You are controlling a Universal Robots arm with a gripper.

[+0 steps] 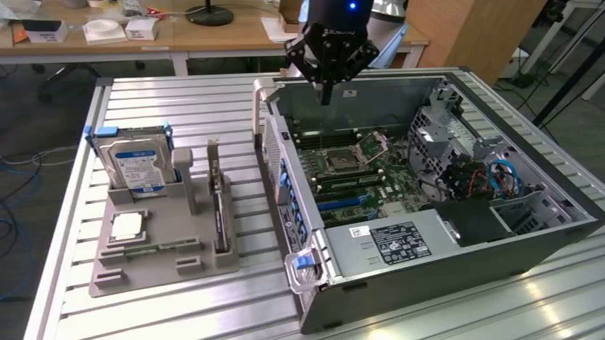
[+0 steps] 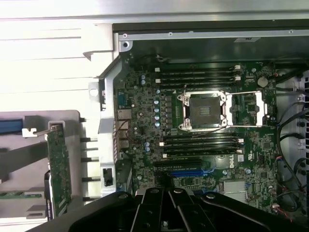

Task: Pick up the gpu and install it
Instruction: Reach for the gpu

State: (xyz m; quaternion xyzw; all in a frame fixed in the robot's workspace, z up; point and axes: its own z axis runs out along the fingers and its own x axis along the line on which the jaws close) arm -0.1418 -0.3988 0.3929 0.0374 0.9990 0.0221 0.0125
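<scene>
One gpu (image 1: 220, 212): thin green card, standing on edge.

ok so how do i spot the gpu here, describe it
On the slatted metal table, on the exterior view's left of the open computer case, sits a grey holder. The gpu stands on edge in the holder's slot nearest the case. It is a thin green card with a silver bracket, unlike the boxy hard drive with the blue-white label.
</scene>
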